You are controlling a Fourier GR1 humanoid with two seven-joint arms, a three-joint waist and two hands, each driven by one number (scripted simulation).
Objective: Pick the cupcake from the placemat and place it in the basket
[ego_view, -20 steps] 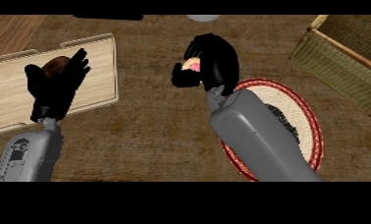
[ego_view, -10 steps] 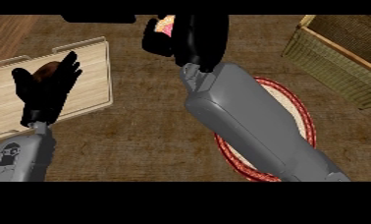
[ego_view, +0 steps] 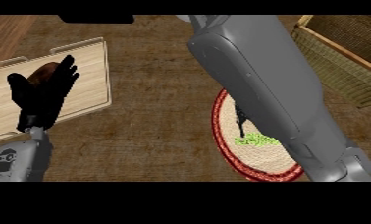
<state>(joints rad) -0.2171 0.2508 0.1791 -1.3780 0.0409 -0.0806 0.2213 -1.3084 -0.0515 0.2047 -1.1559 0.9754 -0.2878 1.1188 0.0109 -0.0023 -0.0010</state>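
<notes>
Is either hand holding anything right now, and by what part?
The left hand is open over the wooden board, holding nothing. The right hand is out of view past the top edge, so its hold cannot be told.

The placemat (ego_view: 255, 155) lies on the counter (ego_view: 159, 120), right of centre. The basket (ego_view: 334, 56) stands behind it, at the right edge. A wooden board (ego_view: 91, 78) lies far left, and the left hand (ego_view: 42, 95) is over it.

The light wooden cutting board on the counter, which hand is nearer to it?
Left. The left hand shows open directly over the light wooden cutting board, fingers up. The right hand is out of view; only its grey forearm shows, well to the board's right.
</notes>
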